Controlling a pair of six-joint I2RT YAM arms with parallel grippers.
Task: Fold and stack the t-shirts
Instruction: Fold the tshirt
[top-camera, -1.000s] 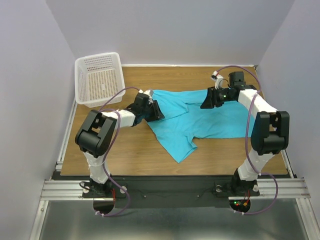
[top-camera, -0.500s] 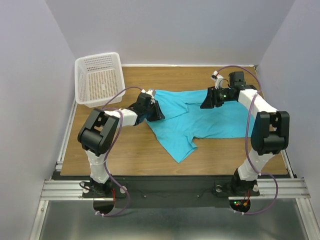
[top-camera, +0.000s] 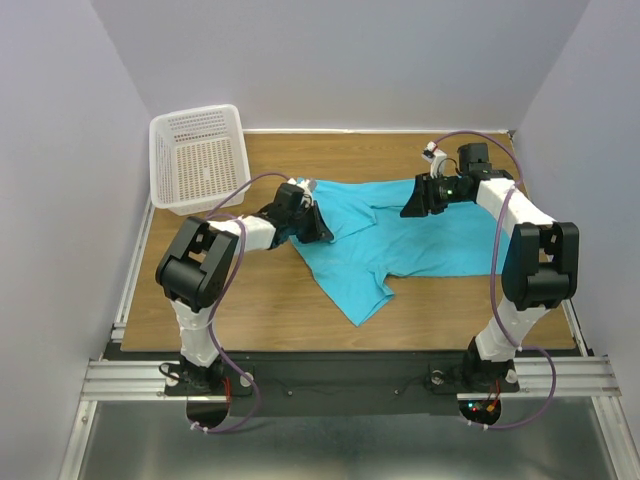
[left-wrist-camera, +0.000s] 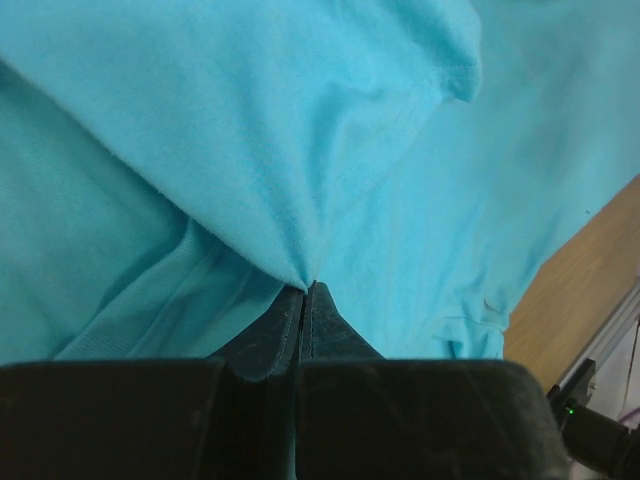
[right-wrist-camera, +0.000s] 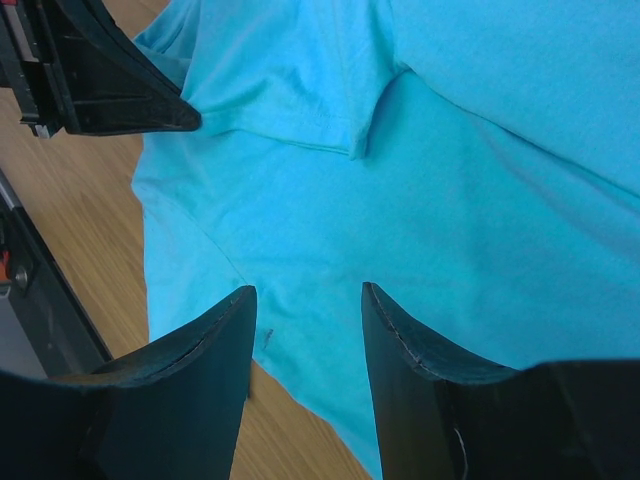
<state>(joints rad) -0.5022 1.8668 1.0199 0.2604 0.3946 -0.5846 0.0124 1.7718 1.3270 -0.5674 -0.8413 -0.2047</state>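
Left gripper (left-wrist-camera: 305, 288) was clamped on the t-shirt (top-camera: 420, 240); right gripper (right-wrist-camera: 305, 320) was held parted above it. The t-shirt was spread on a wooden table (top-camera: 250, 300) between pale walls (top-camera: 350, 60).

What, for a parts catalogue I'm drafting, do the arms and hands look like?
The left arm and right arm have white links, bulky black joint housings and a looping purple cable each. The left hand and right hand are black, each with two tapered wedge-shaped fingers.

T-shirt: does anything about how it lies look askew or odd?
The t-shirt lies askew and rumpled, one flap folded over itself; the left fingers pinch a pucker of it. No damage shows.
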